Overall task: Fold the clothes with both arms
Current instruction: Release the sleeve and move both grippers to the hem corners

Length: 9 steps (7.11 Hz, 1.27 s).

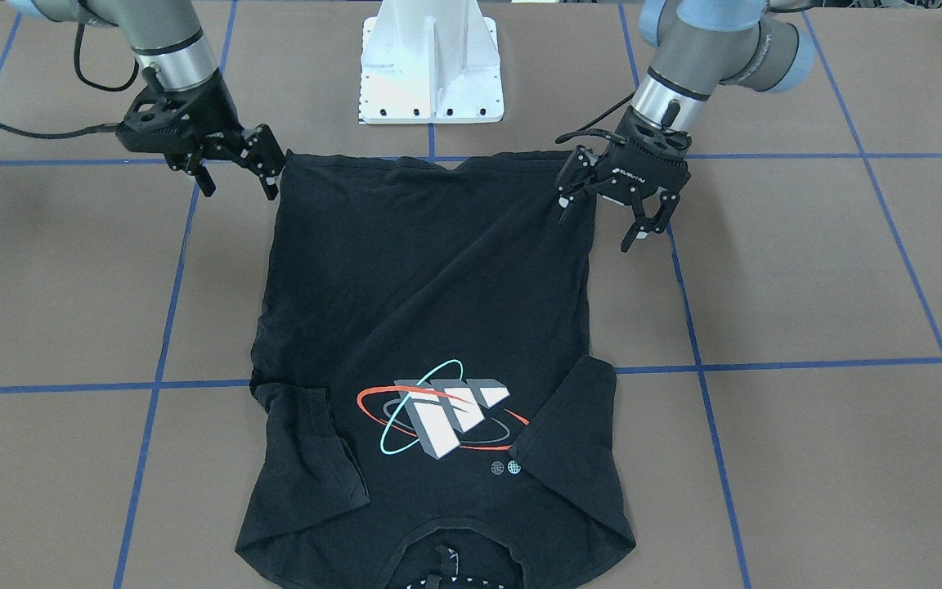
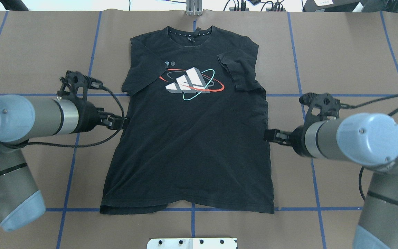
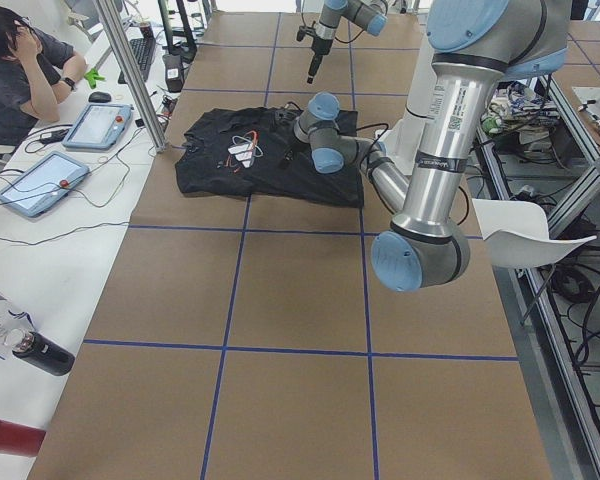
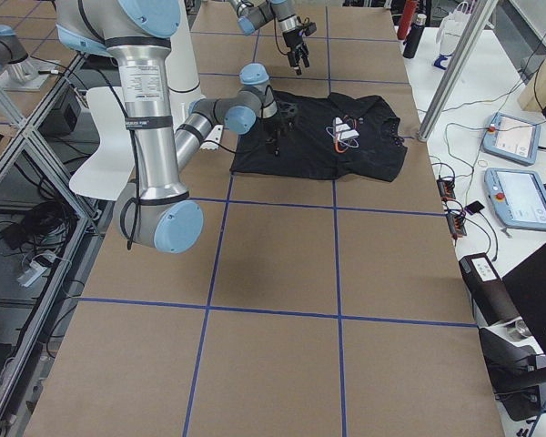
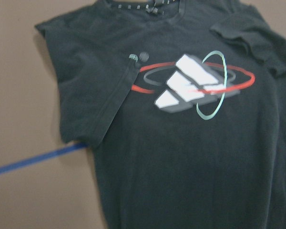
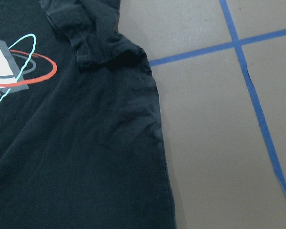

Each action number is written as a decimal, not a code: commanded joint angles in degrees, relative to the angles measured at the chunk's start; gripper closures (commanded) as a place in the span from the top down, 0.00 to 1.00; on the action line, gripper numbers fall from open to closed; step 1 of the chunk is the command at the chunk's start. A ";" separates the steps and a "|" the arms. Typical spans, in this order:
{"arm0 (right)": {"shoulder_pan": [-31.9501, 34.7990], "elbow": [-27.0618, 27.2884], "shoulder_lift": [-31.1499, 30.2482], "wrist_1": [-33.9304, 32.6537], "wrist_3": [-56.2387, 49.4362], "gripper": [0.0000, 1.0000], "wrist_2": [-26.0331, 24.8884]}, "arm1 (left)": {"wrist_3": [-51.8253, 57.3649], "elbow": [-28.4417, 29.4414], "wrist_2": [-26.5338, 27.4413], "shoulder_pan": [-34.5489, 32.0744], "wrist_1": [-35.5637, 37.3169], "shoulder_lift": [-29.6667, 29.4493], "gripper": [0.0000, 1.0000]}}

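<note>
Currently the black T-shirt (image 2: 192,148) lies spread flat on the brown surface (image 2: 340,52), print up, both sleeves folded inward over its chest. Left gripper (image 1: 602,222) sits at one side edge of the T-shirt, jaws spread, one finger over the fabric and one off it. Right gripper (image 1: 239,186) sits at the opposite side edge, likewise spread, grasping nothing.

T-shirt (image 1: 430,286) on table (image 1: 806,270), between left tool (image 1: 602,222) and right tool (image 1: 239,186)
</note>
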 commanded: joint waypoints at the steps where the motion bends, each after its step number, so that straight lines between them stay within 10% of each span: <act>1: -8.32 5.38 -5.26 0.04 5.69 1.00 -5.46 | -8.45 -1.49 1.69 7.36 -9.30 11.65 1.00; 3: -8.51 5.84 -5.36 0.04 5.88 1.00 -5.74 | -19.55 -1.67 8.88 16.06 -12.26 15.75 1.00; 7: -8.42 6.10 -5.36 0.04 5.88 1.00 -6.27 | -31.46 -1.75 13.22 24.72 -11.56 15.31 0.59; 9: -8.51 6.10 -5.28 -0.05 5.80 1.00 -6.27 | -31.47 -1.75 13.22 24.81 -9.55 15.31 0.59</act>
